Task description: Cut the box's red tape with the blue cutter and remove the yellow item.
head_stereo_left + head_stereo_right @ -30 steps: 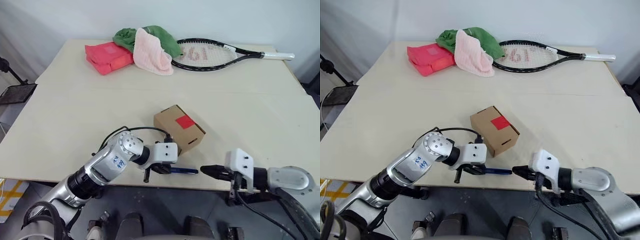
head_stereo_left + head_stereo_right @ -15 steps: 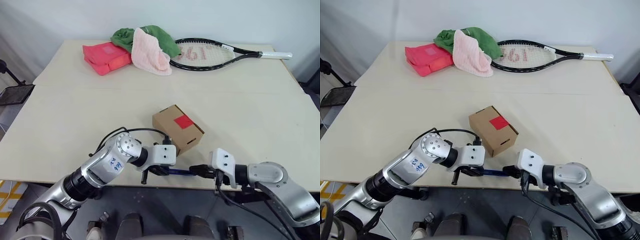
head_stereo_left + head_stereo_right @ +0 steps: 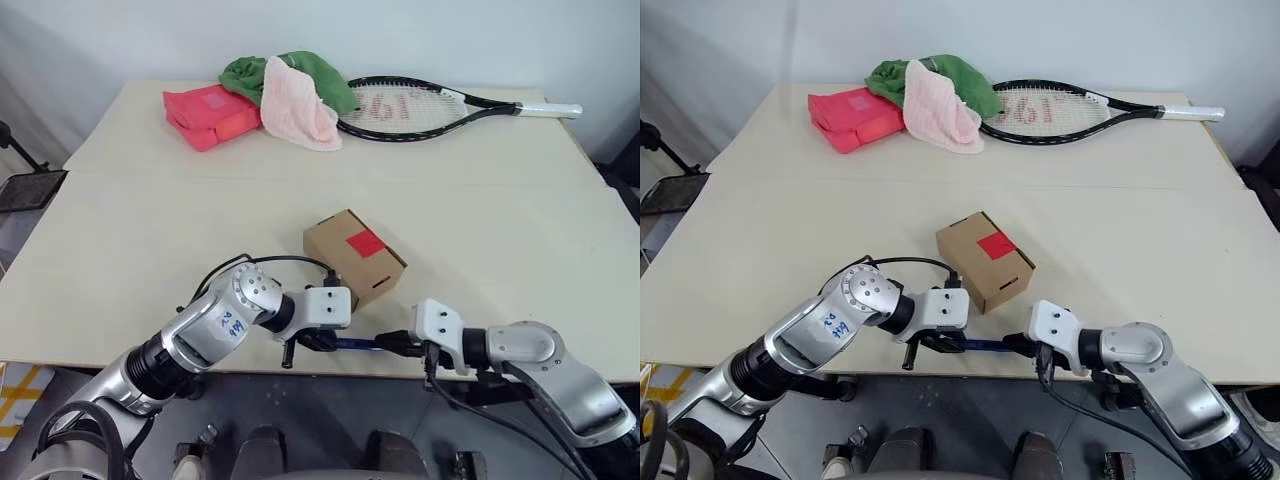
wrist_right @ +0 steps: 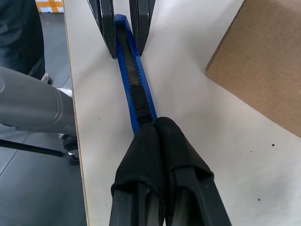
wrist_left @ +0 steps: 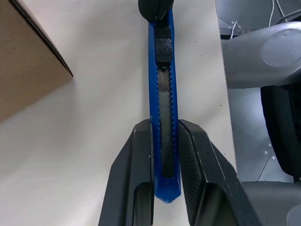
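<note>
The blue cutter (image 5: 163,117) lies along the near edge of the table (image 3: 150,230), just in front of the box (image 3: 354,256), whose red tape (image 3: 366,243) faces up and looks uncut. The left gripper (image 5: 164,155) has its two fingers closed on the cutter's front end, one on each side, so the jaws stand only as wide as the handle. The right gripper (image 4: 157,136) has its jaws pressed fully together, holding nothing, and its tips meet the cutter just behind the black ribbed slider (image 4: 140,101), which suggests it is about to push the blade out

The main risk is the table edge. The cutter sits very close to it, so a push that is off line could swing the free end out over the edge and twist the tool loose from the left fingers. Those fingers grip only the smooth sides, so a hard shove along the handle could slide the whole cutter through them instead of moving the slider. The closed tips could also ride over the slider and slip off. If the blade comes out too far, it could later dig past the tape into whatever is inside; the yellow item cannot be seen, so it is presumably in the closed box
</note>
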